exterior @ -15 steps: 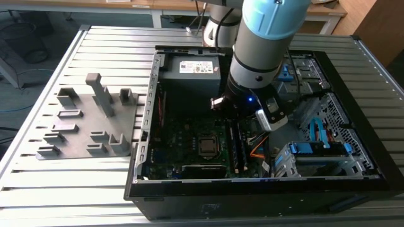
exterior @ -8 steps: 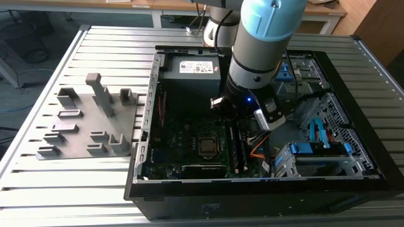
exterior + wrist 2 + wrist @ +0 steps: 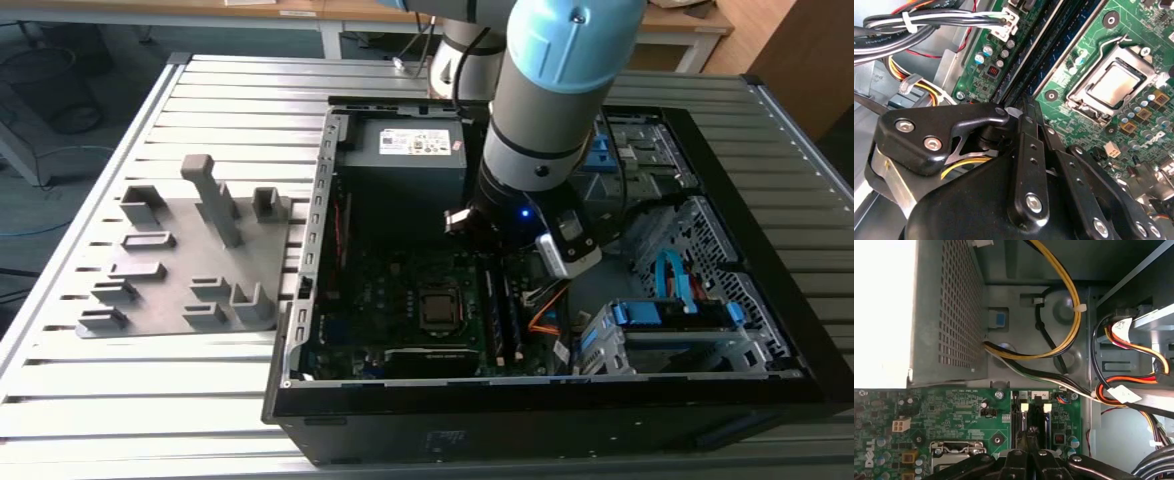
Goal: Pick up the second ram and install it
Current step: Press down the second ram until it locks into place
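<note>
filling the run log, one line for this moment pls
gripper: shut, inside computer case | position: over memory slots beside cpu socket | fixture plate: outside case

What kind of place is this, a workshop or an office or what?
Probably a robotics lab or test workbench. An open computer case lies on a slatted metal table, a grey fixture plate sits beside it, and the robot arm reaches into the case over the motherboard.

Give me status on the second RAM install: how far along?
Pickup looks done: the grey fixture plate outside the case holds no stick. In hand: the gripper is down inside the PC case, its closed fingers over the memory slots beside the CPU socket. A dark stick sits between the slots, apparently the second ram. Whether it is fully seated and latched can't be told.
</note>
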Controlling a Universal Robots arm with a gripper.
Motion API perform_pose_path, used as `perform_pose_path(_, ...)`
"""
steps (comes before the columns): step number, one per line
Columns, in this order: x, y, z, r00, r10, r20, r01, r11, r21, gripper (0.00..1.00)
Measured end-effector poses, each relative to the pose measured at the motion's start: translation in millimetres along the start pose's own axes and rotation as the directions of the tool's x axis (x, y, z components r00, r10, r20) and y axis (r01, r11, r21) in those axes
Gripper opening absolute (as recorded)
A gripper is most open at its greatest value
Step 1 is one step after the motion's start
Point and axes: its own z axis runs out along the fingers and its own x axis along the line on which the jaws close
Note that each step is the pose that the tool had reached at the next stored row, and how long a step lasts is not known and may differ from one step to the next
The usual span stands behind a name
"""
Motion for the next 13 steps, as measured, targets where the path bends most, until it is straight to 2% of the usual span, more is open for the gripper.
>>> perform_pose_path(4, 0.0, -2.7, -1.0, 1.0000, 0.000, 0.0005, 0.000, 1.0000, -0.0014, 0.10)
perform_pose_path(9, -0.1, -2.6, -12.6, 1.0000, 0.000, 0.0010, 0.000, 1.0000, -0.0007, 0.10)
perform_pose_path(13, -0.1, -7.8, -14.3, 1.0000, 0.000, 0.0011, 0.000, 1.0000, 0.0035, 0.10)
